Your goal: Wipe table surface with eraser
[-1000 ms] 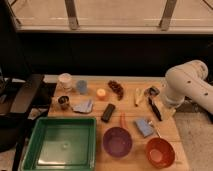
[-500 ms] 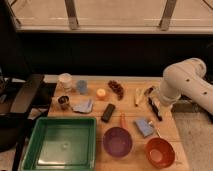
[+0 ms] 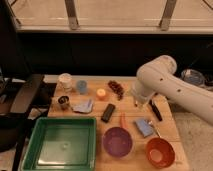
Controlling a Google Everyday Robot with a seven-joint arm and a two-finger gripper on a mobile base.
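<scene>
The eraser (image 3: 108,112), a small black oblong block, lies flat on the light wooden table surface (image 3: 129,109), near the middle. My gripper (image 3: 140,103) hangs from the white arm (image 3: 165,82) above the table, to the right of the eraser and a little farther back, well apart from it. It stands open, and nothing shows between its fingers. Part of the table behind the arm is hidden.
A green tray (image 3: 30,150) fills the front left. A purple bowl (image 3: 118,141) and an orange bowl (image 3: 160,152) stand at the front. A blue pad (image 3: 144,127) and a black-handled tool (image 3: 156,110) lie right of the eraser. Several cups (image 3: 81,87) stand at the back left.
The arm has swung left over the table, carrying the gripper from near the right edge toward the middle. The eraser and the other objects have not moved.
</scene>
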